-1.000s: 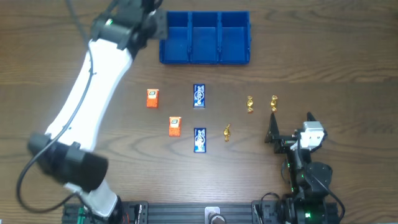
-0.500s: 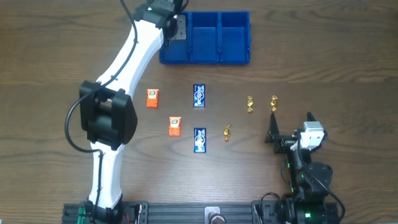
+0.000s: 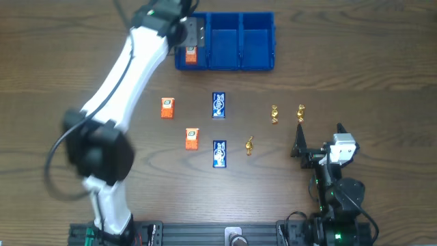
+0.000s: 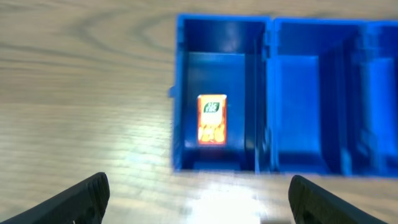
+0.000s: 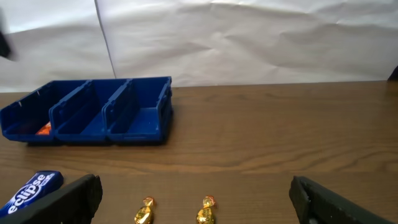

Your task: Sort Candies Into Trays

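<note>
A blue three-compartment tray [image 3: 235,63] stands at the back of the table. One orange candy box [image 4: 211,119] lies in its left compartment. My left gripper [image 4: 198,202] hovers open and empty over that compartment. On the table lie two orange boxes [image 3: 168,107] [image 3: 192,139], two blue packs [image 3: 218,105] [image 3: 219,154] and three gold-wrapped candies [image 3: 274,114] [image 3: 300,113] [image 3: 249,145]. My right gripper [image 5: 199,202] stands open near the right front, facing the gold candies [image 5: 205,211] and the tray [image 5: 140,118].
The tray's middle compartment [image 3: 225,37] and right compartment [image 3: 257,37] hold nothing. Bare wooden table [image 3: 355,75] lies to the right of the tray and along the left side [image 3: 41,82]. A white backdrop [image 5: 249,37] stands behind the table.
The left arm swung over the tray's left compartment and let go of an orange box, which now lies inside. The right arm has not moved.
</note>
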